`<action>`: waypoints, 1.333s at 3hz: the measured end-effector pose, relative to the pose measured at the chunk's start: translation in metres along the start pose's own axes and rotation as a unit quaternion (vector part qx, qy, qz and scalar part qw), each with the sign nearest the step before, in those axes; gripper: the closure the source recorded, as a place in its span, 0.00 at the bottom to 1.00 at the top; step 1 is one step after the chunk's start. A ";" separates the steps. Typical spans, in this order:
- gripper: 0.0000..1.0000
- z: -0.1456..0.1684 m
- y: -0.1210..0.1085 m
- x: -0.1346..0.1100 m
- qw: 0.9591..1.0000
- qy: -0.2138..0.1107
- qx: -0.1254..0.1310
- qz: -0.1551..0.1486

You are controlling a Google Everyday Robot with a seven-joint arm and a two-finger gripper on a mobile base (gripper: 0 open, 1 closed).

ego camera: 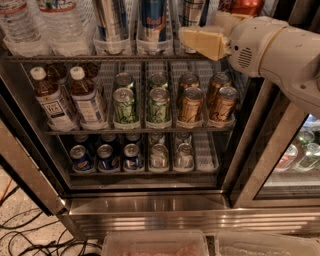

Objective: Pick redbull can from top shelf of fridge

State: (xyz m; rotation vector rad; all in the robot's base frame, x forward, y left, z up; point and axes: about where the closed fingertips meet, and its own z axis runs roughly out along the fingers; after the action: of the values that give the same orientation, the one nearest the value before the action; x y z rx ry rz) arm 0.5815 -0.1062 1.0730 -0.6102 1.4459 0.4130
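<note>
three slim cans share the top shelf point(75, 58) of the fridge point(150, 206): a silver can point(111, 20), a mostly blue can point(152, 20) and the redbull can point(192, 11), silver with blue-grey checks. each stands in a clear lane tray point(115, 47), which keeps its row in line and its front facing the open doorway. the blue can is just beside the redbull can, on the side of the water bottles point(60, 25); a red can point(245, 6) is near its other side.

the gripper point(202, 42) hangs just below and in front of the redbull can, level with the tray lip. its pale pad points across toward the blue can. the arm point(280, 50) reaches in from the red-can side of the redbull can. the jaws are part open. as a judgement, the approach is unfinished and the can is not yet held.

open room lies in front of the redbull can, out through the doorway. room to either side of it is slight. the shelf's front edge below the redbull can and the door post point(267, 155) beyond the red can bound the way out.
</note>
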 end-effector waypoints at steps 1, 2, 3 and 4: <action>0.38 0.021 -0.022 0.009 1.000 0.002 0.002 -0.001; 0.38 0.026 -0.023 0.014 1.000 0.005 -0.003 -0.003; 0.39 0.031 -0.020 0.019 1.000 0.009 -0.011 -0.004; 0.57 0.036 -0.016 0.024 1.000 0.013 -0.021 -0.004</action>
State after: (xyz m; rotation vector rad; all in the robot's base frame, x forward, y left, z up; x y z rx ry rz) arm 0.6218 -0.0988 1.0518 -0.6565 1.4629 0.4321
